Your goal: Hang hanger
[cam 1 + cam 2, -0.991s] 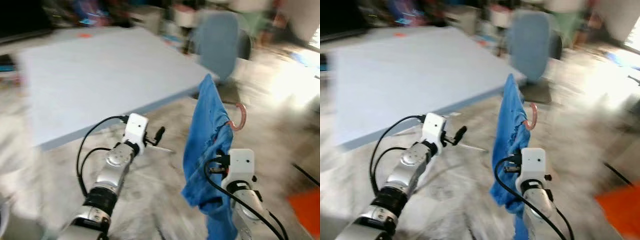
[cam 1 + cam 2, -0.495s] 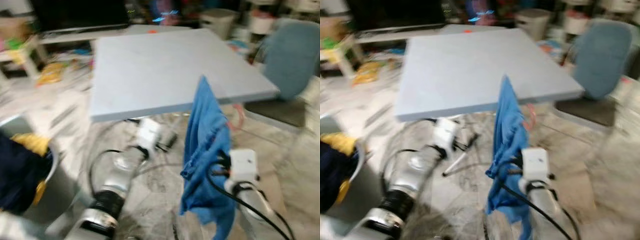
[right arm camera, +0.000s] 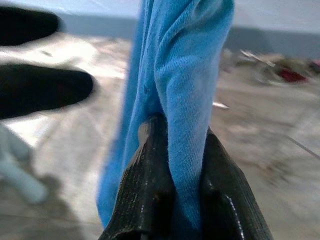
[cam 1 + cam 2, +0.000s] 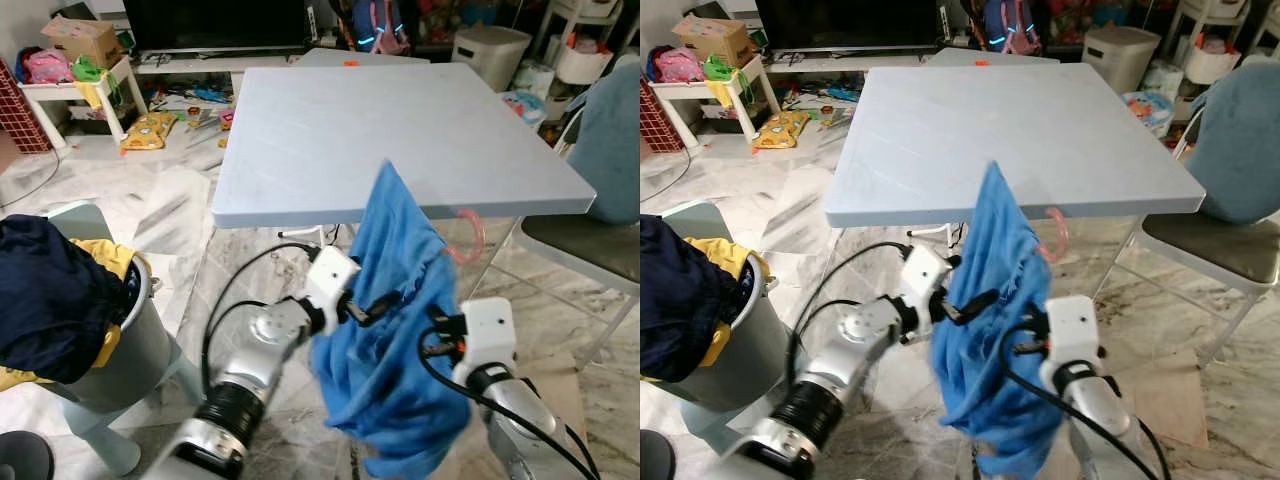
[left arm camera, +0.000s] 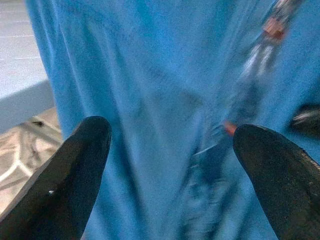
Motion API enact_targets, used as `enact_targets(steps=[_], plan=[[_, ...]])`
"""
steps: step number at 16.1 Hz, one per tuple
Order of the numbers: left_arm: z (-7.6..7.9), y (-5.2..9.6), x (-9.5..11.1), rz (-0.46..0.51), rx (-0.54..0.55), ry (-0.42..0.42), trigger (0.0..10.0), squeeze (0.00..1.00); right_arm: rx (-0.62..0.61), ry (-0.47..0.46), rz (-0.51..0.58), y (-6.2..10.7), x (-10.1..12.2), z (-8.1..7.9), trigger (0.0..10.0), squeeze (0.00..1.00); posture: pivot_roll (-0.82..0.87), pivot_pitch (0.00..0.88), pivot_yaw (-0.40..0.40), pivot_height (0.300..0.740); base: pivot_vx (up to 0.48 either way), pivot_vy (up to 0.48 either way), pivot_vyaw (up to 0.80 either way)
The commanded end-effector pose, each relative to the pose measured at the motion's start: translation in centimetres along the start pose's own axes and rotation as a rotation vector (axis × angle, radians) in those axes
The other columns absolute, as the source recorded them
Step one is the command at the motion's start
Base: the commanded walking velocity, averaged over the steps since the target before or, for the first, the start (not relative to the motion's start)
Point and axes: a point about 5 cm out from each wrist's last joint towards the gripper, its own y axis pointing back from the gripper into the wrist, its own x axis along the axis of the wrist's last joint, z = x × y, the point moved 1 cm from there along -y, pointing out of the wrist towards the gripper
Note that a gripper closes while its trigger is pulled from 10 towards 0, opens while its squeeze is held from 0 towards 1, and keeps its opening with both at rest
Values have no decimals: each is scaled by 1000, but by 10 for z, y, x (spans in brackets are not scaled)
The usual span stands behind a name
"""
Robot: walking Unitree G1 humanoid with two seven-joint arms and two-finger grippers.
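The room is a living room with a pale marble floor, and a large square light-blue table stands in the middle of it.

In front of the near edge of this tabletop hangs a blue cloth garment, and the curved pink plastic hook of a hanger comes out from its right side, just below the table edge. The garment is in the air, above the floor and between the two arms. The right gripper has its two black fingers pressed together on a fold of the blue cloth, so it holds the garment up from below. The left gripper is at the left side of the garment, with its fingers spread wide apart and the cloth just before them; I cannot tell if they touch it.

To the left of the arms, on a small plastic chair, a grey round basket holds dark navy clothes with some yellow cloth. To the right, a grey chair stands beside the table with a blue cloth on its back. Behind the far edge of the table are a dark television screen and a low white shelf with toys.
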Motion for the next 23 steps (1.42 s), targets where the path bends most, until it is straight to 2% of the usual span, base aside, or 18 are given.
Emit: enact_targets(steps=[1, 3, 5, 6, 7, 8, 11, 13, 16, 19, 23], plan=[[-2, -2, 3, -2, -12, -4, 10000, 0, 59, -22, 60, 3, 19, -6, 10000, 0, -55, 0, -31, 740, 0, 0, 0], [-1, -2, 3, -2, -15, -1, 10000, 0, 147, -44, 71, 10, 29, -13, 10000, 0, -58, 0, -29, 740, 0, 0, 0], [-2, -3, 3, 1, -8, -7, 10000, 0, 261, -11, 62, 21, 36, -18, 10000, 0, -60, 0, -29, 740, 0, 0, 0], [-3, -2, 4, 9, -2, -12, 9020, 0, 286, 1, 54, 23, 36, -19, 10000, 0, -63, 0, -29, 740, 0, 0, 0], [-4, -2, 5, 26, 7, -19, 3608, 0, 307, 16, 39, 26, 36, -19, 10000, 0, -64, 0, -29, 740, 0, 0, 0], [-5, -2, 7, 38, 13, -19, 0, 0, 306, 33, 24, 27, 34, -17, 10000, 0, -64, 0, -29, 740, 0, 0, 0], [-8, -1, 6, 35, 23, -26, 0, 0, 312, 45, -15, 30, 32, -13, 10000, 0, -61, 0, -31, 740, 0, 0, 0], [-10, 1, 5, 27, 24, -33, 0, 0, 273, 96, -43, 30, 31, -2, 10000, 0, -65, 0, -29, 740, 0, 0, 0], [-16, 4, 2, 13, 42, -40, 0, 0, 271, 126, -65, 32, 29, 4, 10000, 0, -60, 0, -25, 740, 0, 0, 0], [-23, 6, 2, 9, 85, -45, 0, 0, 273, 162, -101, 34, 23, 7, 10000, 0, -59, 0, -26, 740, 0, 0, 0], [-39, 8, 5, 1, 209, -69, 0, 0, 276, 212, -136, 38, 18, 14, 10000, 0, -58, 0, -23, 740, 0, 0, 0]])
